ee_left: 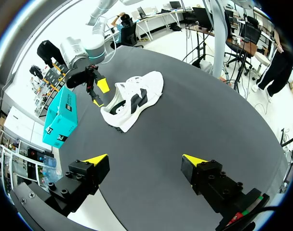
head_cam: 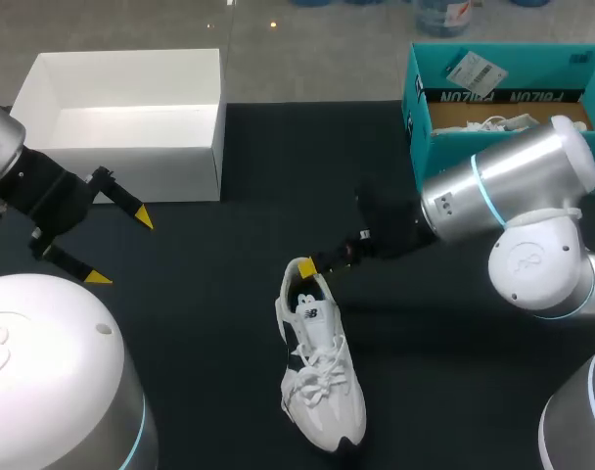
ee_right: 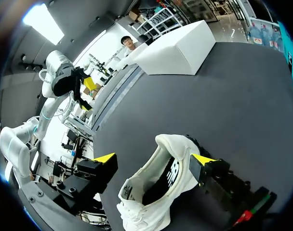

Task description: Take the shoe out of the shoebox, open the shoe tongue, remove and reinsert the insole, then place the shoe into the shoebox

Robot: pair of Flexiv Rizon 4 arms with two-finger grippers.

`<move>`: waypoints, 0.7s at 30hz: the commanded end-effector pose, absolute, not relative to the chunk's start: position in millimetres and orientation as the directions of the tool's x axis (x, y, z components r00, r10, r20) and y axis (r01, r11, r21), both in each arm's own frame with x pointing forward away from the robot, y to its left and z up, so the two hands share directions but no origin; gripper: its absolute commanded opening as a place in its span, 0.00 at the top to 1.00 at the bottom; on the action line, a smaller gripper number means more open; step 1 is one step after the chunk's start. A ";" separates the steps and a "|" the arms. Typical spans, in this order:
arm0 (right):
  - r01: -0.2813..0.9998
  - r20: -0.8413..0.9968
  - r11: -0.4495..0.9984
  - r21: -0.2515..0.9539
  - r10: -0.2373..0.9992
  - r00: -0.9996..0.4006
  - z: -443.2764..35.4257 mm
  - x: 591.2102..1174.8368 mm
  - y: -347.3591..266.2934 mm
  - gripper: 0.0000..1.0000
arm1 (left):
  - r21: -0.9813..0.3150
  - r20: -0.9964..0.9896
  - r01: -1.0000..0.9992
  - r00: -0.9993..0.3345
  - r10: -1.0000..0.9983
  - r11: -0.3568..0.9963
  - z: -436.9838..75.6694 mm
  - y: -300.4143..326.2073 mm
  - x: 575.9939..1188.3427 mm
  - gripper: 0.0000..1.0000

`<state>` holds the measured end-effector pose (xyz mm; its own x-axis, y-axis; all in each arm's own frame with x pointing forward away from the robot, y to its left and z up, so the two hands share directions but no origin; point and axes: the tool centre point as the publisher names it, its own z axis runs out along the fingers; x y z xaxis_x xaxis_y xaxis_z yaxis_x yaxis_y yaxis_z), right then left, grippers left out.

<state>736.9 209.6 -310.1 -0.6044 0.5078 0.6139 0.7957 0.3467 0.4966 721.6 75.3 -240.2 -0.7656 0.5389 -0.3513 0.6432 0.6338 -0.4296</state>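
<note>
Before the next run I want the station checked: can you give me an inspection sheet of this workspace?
Surface: dark table, no spills seen.
Job's things: white shoe lying mid-table, out of its box; teal shoebox open, far right.
Clutter: open white box, far left.
Grippers: left gripper open, hovering near the white box; right gripper open, fingers either side of the shoe's heel.
Cables: some hanging by the desks beyond the table, one beside the gripper.
Surroundings: people, desks and lab equipment around the station.

Shoe (ee_left: 133, 98) on table (ee_left: 194, 115) (teal shoebox (ee_left: 59, 120) beyond); left jaws spread.
</note>
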 end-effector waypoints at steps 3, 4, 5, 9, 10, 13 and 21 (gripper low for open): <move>0.832 0.590 0.355 0.427 0.588 -0.554 -295.1 738.3 210.8 0.00 | -0.427 -0.350 0.643 -0.766 0.540 0.636 -240.0 75.1 721.0 0.00; 0.843 0.582 0.357 0.403 0.611 -0.537 -293.0 738.5 210.6 0.00 | -0.427 -0.350 0.643 -0.766 0.540 0.636 -240.0 75.1 721.0 0.00; 0.855 0.576 0.352 0.381 0.633 -0.517 -291.3 738.5 210.0 0.00 | -0.427 -0.350 0.643 -0.766 0.540 0.636 -240.0 75.1 721.0 0.00; 0.918 0.551 0.280 0.282 0.735 -0.394 -288.5 734.8 200.9 0.00 | -0.427 -0.350 0.643 -0.766 0.540 0.636 -240.0 75.1 721.0 0.00; 0.926 0.539 0.261 0.273 0.756 -0.372 -286.8 733.0 198.7 0.00 | -0.427 -0.350 0.643 -0.766 0.540 0.636 -240.0 75.1 721.0 0.00; 0.947 0.501 0.240 0.213 0.805 -0.317 -283.0 729.8 193.7 0.00 | -0.427 -0.350 0.643 -0.766 0.540 0.636 -240.0 75.1 721.0 0.00; 0.952 0.475 0.257 0.167 0.825 -0.306 -278.3 729.3 193.1 0.00 | -0.427 -0.350 0.643 -0.766 0.540 0.636 -240.0 75.1 721.0 0.00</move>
